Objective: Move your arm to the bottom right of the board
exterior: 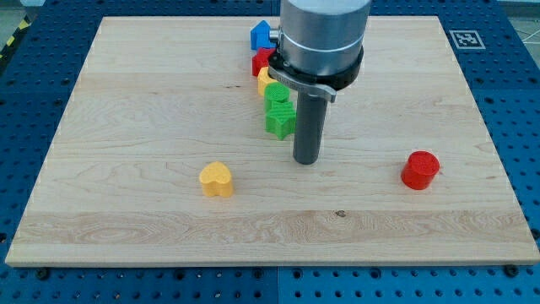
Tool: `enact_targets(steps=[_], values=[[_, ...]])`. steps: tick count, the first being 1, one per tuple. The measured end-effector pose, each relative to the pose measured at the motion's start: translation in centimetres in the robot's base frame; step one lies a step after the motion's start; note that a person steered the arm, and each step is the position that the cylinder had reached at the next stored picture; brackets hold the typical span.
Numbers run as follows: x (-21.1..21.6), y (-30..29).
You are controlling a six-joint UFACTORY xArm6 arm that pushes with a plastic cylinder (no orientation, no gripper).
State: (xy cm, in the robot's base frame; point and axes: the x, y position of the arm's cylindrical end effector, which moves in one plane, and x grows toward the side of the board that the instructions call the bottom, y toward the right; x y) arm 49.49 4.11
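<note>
board [126, 101] | my tip [305, 160] just right of green block [280, 123]

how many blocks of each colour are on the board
red: 2, cylinder and a block in the column
yellow: 2, heart and one in the column
green: 2
blue: 1
total: 7
</note>
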Motion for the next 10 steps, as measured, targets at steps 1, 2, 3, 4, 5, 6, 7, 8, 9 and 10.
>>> enact_targets(steps=[1, 2, 3, 4, 5, 6, 7, 8, 9, 10], values=[[0.7, 0.0], [2.6, 0.0], [6.0, 0.0], [8.5, -1.7], [8.7, -2.3], [8.7, -2.3], [9.0, -1.8], [9.1, 2.2], [9.1, 7.0], [9.0, 12.1]])
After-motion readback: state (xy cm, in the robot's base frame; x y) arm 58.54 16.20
